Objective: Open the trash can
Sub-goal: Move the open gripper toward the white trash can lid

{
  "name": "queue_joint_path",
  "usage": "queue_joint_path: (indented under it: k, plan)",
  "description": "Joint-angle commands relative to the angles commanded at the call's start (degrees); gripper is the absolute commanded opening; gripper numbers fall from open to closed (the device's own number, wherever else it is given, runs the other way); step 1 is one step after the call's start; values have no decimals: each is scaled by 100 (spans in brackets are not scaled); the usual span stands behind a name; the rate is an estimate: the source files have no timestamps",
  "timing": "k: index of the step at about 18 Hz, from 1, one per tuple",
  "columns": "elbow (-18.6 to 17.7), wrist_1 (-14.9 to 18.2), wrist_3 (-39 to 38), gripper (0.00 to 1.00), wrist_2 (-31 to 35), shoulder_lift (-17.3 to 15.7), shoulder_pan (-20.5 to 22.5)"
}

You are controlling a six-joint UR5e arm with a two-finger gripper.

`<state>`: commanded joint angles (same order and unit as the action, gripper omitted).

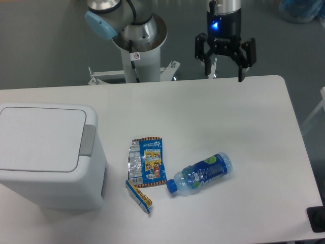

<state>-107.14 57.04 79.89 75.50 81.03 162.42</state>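
Observation:
The trash can [48,157] is a large white boxy bin at the table's left side, its flat lid down and a grey push tab [88,140] on its right edge. My gripper [225,75] hangs open above the table's far edge, well to the right of the bin, with nothing between its fingers.
A crumpled snack wrapper [146,161] and a yellow-blue wrapper strip [139,197] lie mid-table. A blue plastic bottle [202,174] lies on its side to their right. The robot's base column [137,48] stands behind the table's far edge.

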Motion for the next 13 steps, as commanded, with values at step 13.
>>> queue_joint_path:
  k: [13]
  plan:
    - [35,9,-691,100,-386,123,-271]
